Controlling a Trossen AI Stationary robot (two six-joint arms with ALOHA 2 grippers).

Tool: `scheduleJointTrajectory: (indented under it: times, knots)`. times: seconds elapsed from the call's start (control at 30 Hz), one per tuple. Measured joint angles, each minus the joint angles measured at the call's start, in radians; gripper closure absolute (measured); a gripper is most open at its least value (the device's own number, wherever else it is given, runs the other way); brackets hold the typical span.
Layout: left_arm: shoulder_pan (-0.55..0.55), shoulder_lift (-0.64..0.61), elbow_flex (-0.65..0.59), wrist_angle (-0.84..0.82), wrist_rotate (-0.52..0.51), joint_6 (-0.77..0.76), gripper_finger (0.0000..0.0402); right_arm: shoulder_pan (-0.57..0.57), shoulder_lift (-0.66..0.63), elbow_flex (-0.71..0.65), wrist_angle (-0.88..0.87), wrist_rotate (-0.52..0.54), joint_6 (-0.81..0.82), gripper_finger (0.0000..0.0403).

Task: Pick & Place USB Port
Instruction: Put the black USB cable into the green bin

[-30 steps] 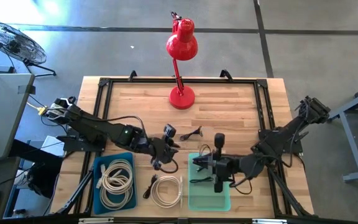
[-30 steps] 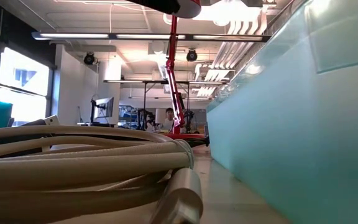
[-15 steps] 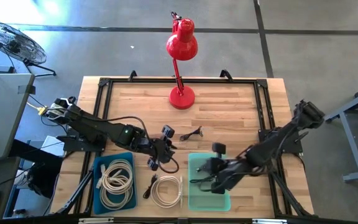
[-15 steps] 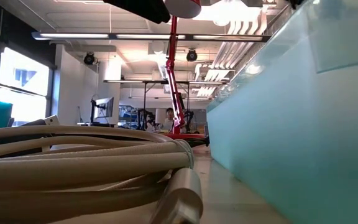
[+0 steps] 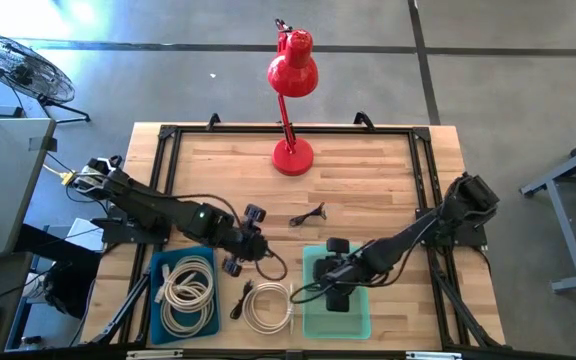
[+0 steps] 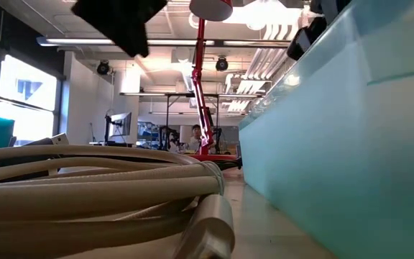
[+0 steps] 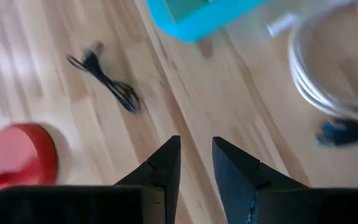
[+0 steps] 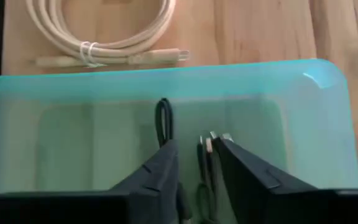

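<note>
My right gripper (image 5: 330, 278) is low over the pale green tray (image 5: 308, 320), opening over a thin black USB cable (image 8: 163, 118). The cable's plugs (image 8: 211, 138) show between the fingers. My left gripper (image 5: 253, 240) hovers over bare wood between the blue tray (image 5: 158, 300) and the green tray. Its fingers (image 7: 166, 162) stand a little apart with nothing between them. A second small black cable (image 5: 308, 214) lies loose on the wood beyond it and also shows in the left wrist view (image 7: 107, 84). My right gripper holds its two fingers apart over the black cable, near the plug ends. The fingers slant down into the green tray from the table's right side. A loop of the cable (image 8: 163, 115) sticks out past the fingertips over the tray floor.
A coiled white cable (image 5: 268, 305) lies on the wood between the two trays. The blue tray holds more white coils (image 5: 190, 285). A red desk lamp (image 5: 292, 155) stands at the far middle. A black frame (image 5: 168, 135) runs round the tabletop.
My right gripper has gone down into the green tray. My left gripper has drawn back toward the table's left edge, away from the green tray.
</note>
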Motion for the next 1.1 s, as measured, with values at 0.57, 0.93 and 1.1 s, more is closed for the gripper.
scheduleJointTrajectory:
  times: [0.57, 0.93, 1.1]
  knots:
    - [-0.280, 0.000, 0.000, -0.267, -0.214, -0.373, 0.0314, -0.342, -0.190, 0.000, -0.023, -0.097, -0.427, 0.0204]
    - [-0.424, 0.000, -0.082, -0.255, -0.398, -0.592, 0.0314, -0.601, -0.123, 0.000, -0.078, -0.353, -0.675, 0.0221]
    - [-0.421, 0.000, -0.137, -0.255, -0.403, -0.661, 0.0314, -0.626, -0.073, 0.000, -0.094, -0.357, -0.727, 0.0222]
